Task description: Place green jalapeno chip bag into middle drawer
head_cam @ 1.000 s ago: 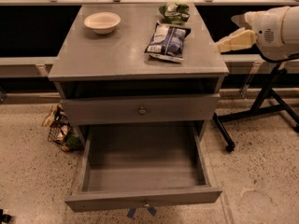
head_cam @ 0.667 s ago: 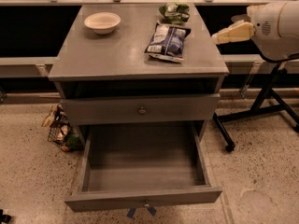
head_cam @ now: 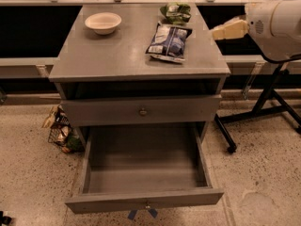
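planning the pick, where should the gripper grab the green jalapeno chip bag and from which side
Probably grip the green jalapeno chip bag across its crumpled middle, from above: it lies low at the back edge of the cabinet top. Come in from the side where the gripper hovers, since the blue-and-white bag lies just in front of it.

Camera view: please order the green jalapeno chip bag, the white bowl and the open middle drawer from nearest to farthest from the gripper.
From the gripper, right of the cabinet top:
1. green jalapeno chip bag, back right of the top.
2. white bowl, back left.
3. middle drawer, open, low in front.
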You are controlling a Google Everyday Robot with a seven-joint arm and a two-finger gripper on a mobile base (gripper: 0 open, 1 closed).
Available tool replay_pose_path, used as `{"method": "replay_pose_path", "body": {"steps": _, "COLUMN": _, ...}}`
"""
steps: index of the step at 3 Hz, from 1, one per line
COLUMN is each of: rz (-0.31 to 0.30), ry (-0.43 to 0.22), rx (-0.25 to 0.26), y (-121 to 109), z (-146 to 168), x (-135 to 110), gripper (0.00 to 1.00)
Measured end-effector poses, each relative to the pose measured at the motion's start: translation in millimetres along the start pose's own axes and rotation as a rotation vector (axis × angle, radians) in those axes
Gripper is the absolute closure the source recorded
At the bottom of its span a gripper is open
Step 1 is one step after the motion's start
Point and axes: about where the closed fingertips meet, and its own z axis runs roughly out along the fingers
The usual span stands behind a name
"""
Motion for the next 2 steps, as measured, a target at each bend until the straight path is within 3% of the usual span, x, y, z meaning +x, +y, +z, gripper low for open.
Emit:
{"method": "replay_pose_path", "body": {"steps": 1, "rz": 0.034, "ry": -0.048, "rx": 0.09, "y": -9, "z": 37, "x": -11, "gripper": 0.0}}
{"method": "replay_pose_path", "body": {"steps": 2, "rz": 0.081, "ry": -0.075, "rx": 0.146, "y": -17, "z": 63, "x": -19, "gripper": 0.0}}
